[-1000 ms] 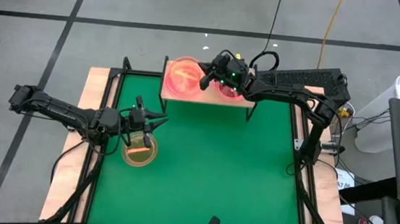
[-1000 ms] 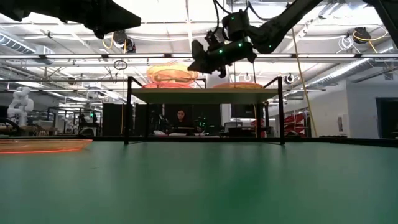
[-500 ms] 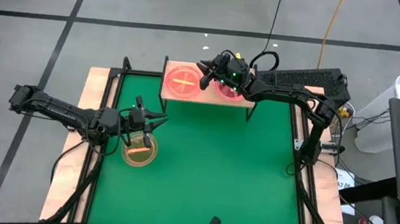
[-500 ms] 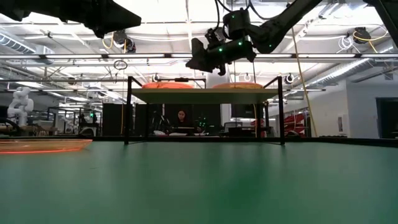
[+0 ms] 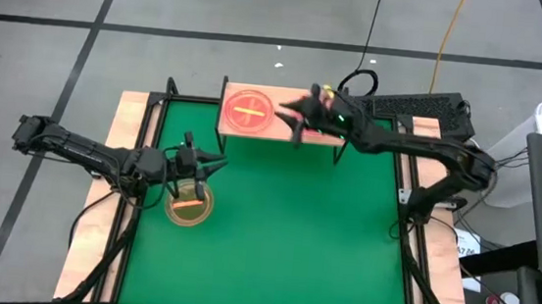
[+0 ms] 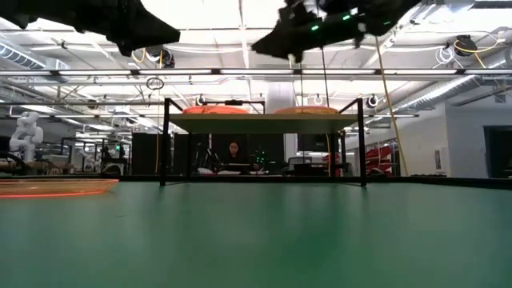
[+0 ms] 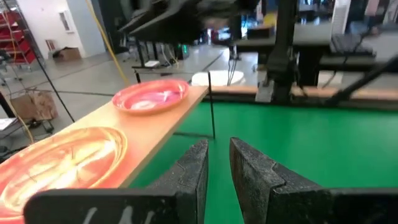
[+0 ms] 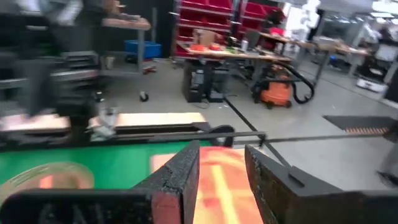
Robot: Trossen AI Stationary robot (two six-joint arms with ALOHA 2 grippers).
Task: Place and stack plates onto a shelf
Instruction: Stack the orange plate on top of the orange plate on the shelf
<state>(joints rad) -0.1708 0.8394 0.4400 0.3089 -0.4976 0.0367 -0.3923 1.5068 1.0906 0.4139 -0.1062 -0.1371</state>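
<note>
Since the earlier frames the right gripper has let go of the pink plate and is swinging away from the shelf. It is blurred now over the shelf's front edge, and its fingers are slightly apart with nothing between them.

That pink plate now lies flat at the left end of the shelf. A second pink plate sits at the right end; the high view hides it under the right arm, but the left wrist view and the low view show it clearly.

One amber plate is on the green mat near its left edge. The left gripper hovers over the plate's far rim, its fingers parted a little and empty.

So two piles stand on the shelf, though I cannot tell how many plates each one holds. At least the amber plate is left to move.
</note>
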